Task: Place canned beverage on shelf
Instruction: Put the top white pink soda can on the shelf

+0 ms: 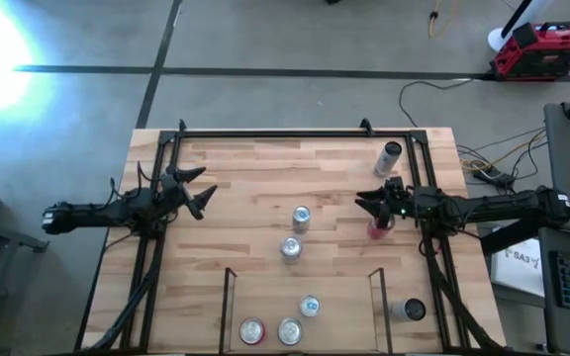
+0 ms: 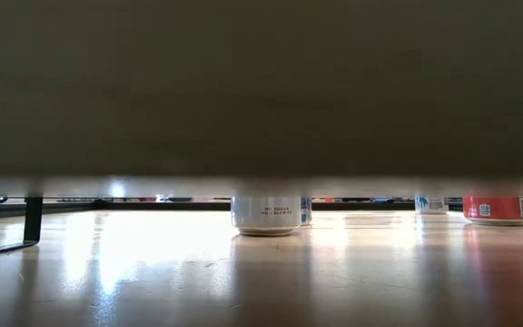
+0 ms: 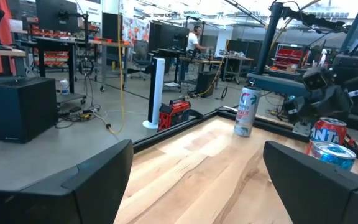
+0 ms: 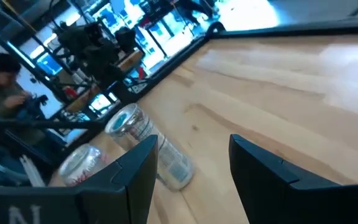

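The shelf [image 1: 344, 321] is the railed bay at the table's near edge. Three cans stand on its wood floor, among them a red-topped can [image 1: 252, 331]. Two silver cans [image 1: 301, 216] [image 1: 290, 247] stand upright at mid-table. A red can [image 1: 377, 229] [image 3: 328, 132] stands just near-side of my right gripper [image 1: 366, 203] [image 4: 193, 140]. That gripper is level, rolled to one side, with its fingers a little apart and nothing between them. My left gripper [image 1: 204, 193] [image 3: 194, 149] hangs level at the table's left, wide open and holding nothing.
A tall white can [image 1: 391, 156] [image 3: 247, 112] stands at the far right. A dark can [image 1: 413, 310] stands outside the shelf's right rail [image 1: 374, 302]. The large black frame [image 1: 285, 132] runs around the tabletop. In the low view a dark mass hides all but the can bases [image 2: 266, 218].
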You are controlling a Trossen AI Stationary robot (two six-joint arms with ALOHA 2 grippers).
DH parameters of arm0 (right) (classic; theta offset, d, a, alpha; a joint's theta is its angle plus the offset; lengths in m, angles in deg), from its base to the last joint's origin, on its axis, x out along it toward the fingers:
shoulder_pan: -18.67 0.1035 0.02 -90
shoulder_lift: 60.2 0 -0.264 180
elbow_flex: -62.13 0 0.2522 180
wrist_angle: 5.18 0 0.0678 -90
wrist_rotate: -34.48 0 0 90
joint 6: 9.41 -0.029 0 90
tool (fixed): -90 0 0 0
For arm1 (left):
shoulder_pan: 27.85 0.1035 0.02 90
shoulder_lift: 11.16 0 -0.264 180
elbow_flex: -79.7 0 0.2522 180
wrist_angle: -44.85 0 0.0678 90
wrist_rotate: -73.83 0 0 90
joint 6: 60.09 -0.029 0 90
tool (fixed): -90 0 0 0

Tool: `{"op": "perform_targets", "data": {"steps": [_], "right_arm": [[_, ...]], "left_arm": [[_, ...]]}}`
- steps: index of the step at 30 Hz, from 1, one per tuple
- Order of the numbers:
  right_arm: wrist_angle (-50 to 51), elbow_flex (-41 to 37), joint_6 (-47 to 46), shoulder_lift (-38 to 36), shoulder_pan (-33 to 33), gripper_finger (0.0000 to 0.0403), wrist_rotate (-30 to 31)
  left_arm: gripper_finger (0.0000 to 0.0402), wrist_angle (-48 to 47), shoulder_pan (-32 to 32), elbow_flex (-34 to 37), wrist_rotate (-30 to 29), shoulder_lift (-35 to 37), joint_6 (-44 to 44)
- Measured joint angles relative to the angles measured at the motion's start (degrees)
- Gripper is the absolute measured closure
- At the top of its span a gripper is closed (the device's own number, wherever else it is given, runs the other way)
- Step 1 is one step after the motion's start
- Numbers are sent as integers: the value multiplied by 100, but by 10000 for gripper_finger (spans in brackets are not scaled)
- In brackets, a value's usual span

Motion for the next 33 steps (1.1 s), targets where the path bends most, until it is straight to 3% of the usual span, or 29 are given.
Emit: {"op": "perform_targets", "data": {"steps": [3,8,12,17,28,33], "right_arm": [[1131,624,-59,-15,0,220,-14],[4528,2530,36,281,0,220,280],[6875,4032,-627,763,0,220,565],[8879,5291,-2060,1442,0,220,789],[10833,6660,-4813,2611,0,220,775],[10957,7076,-4973,3069,-255,220,1081]], "left_arm": [[56,0,0,0,0,0,0],[56,0,0,0,-1,0,0],[56,0,0,0,0,0,0],[56,0,0,0,-2,0,0],[56,-2,0,0,-2,0,0],[56,-1,0,0,-2,0,0]]}}
